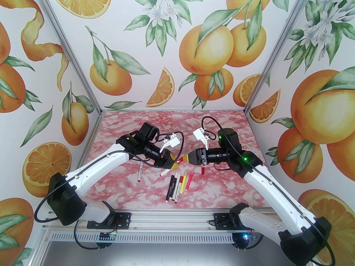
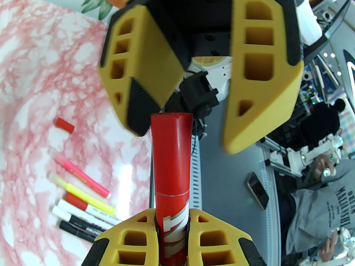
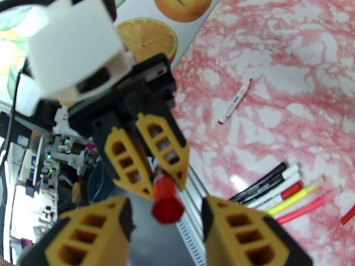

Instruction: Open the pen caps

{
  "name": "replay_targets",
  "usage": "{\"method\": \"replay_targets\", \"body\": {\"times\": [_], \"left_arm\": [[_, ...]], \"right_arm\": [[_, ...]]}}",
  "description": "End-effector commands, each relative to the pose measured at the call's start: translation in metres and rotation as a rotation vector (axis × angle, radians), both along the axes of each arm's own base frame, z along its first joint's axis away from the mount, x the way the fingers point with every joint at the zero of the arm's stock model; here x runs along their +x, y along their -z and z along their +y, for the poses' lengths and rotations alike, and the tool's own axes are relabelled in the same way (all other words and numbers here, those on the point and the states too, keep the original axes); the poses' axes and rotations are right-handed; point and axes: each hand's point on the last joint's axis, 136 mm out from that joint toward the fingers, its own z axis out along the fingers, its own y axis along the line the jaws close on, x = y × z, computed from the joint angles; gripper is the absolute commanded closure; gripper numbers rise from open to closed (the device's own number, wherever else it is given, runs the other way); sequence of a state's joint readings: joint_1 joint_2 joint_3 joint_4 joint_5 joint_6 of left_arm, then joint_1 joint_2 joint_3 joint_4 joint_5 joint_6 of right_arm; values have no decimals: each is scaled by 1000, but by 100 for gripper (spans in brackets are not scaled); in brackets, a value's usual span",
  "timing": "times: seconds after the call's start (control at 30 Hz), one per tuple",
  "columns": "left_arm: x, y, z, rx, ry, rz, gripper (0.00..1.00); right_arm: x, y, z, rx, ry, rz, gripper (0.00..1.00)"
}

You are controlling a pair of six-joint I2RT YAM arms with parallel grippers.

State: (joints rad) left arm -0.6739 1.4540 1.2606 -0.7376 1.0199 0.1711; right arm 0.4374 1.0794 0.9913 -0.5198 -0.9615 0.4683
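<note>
My left gripper (image 2: 172,220) is shut on a white pen with a red cap (image 2: 172,154), held above the table. The cap's end points at my right gripper (image 3: 166,226), which stands open with the cap (image 3: 166,204) between its fingertips and a gap on each side. From above, the left gripper (image 1: 174,165) and right gripper (image 1: 182,160) meet tip to tip, and the held pen's barrel (image 1: 165,173) sticks out toward the near left. A loose red cap (image 1: 202,171) lies on the table. Several pens (image 1: 179,186) lie in a row, including a yellow pen (image 2: 83,194) and a pink one (image 2: 83,174).
A lone white pen with red ends (image 1: 139,173) lies to the left, apart from the row. The pink marbled table (image 1: 133,123) is walled on three sides by orange-print panels. Its near edge is a metal rail (image 1: 166,220) carrying both arm bases.
</note>
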Motion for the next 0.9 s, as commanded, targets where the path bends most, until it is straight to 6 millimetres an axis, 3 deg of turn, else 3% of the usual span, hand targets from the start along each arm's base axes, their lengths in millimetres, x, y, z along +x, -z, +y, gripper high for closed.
{"method": "replay_targets", "body": {"times": [0.0, 0.3, 0.6, 0.7, 0.87], "left_arm": [[1, -8, -3, -14, 10, -40, 100], [13, -9, -7, -23, -49, -83, 100], [1, -5, -2, 1, -20, -71, 100], [-4, -1, 5, 30, -26, -79, 100], [-9, 1, 15, 60, -51, -95, 100]], "right_arm": [[-1, -19, 5, 53, -49, -31, 56], [-2, -19, 9, 86, -70, -20, 69], [3, -20, 9, 85, -65, -37, 94], [7, -25, 3, 93, -44, -46, 100], [22, -32, -16, 114, 26, -48, 100]]}}
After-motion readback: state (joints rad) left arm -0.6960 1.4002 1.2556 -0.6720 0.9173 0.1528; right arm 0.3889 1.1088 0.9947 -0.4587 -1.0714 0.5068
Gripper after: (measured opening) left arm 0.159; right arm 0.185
